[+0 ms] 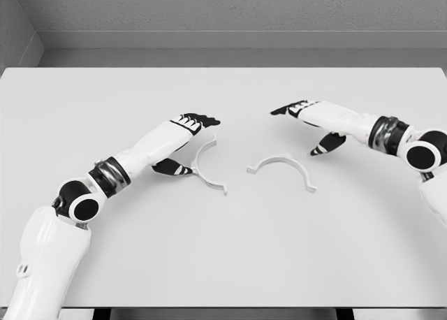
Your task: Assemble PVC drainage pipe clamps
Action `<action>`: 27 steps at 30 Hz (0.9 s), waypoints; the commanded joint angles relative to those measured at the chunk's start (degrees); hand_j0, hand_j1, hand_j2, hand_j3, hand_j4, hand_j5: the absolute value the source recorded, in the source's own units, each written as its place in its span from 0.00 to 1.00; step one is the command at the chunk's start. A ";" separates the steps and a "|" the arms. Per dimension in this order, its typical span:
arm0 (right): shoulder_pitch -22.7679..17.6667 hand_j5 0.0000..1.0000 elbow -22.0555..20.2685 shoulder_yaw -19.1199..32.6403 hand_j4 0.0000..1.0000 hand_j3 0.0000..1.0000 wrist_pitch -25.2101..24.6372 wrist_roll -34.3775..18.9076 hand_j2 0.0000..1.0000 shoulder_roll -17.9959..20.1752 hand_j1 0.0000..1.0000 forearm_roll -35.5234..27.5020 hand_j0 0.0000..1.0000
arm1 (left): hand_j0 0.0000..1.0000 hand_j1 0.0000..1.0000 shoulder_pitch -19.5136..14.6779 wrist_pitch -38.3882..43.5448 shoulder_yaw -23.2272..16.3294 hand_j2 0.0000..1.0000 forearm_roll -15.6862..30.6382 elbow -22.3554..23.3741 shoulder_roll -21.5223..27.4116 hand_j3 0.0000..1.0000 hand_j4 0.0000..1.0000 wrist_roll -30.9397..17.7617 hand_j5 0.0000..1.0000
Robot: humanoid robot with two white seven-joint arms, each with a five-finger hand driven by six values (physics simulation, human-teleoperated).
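Note:
Two white half-ring clamp pieces lie flat on the white table [223,257], apart from each other. The left clamp half [203,168] curves like a C opening to the right; the right clamp half [282,168] arches upward with flat tabs at both ends. My left hand [190,135] hovers just left of the left clamp half, fingers stretched out, thumb low beside the piece, holding nothing. Up and to the right of the right clamp half, my right hand [307,121] is spread with dark fingertips pointing left, and it grasps nothing.
The table's far edge stops short of a grey wall [223,12] at the back. The table's front edge runs along the bottom of the view. Both forearms reach in over the table from the sides.

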State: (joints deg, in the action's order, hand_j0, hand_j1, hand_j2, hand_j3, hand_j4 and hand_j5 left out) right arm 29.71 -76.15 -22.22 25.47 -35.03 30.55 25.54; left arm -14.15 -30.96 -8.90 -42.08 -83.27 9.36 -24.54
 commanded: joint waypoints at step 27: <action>-8.61 1.00 -16.67 0.16 1.00 1.00 -4.37 0.03 1.00 10.32 1.00 -8.05 1.00 | 1.00 1.00 -0.79 0.02 2.22 1.00 1.21 -0.23 2.42 1.00 1.00 0.11 1.00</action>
State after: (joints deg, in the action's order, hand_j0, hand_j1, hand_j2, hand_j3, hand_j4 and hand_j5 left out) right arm 21.01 -92.91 -22.12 21.17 -35.03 40.61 17.72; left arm -14.94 -31.04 -6.71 -41.28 -83.49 11.77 -24.49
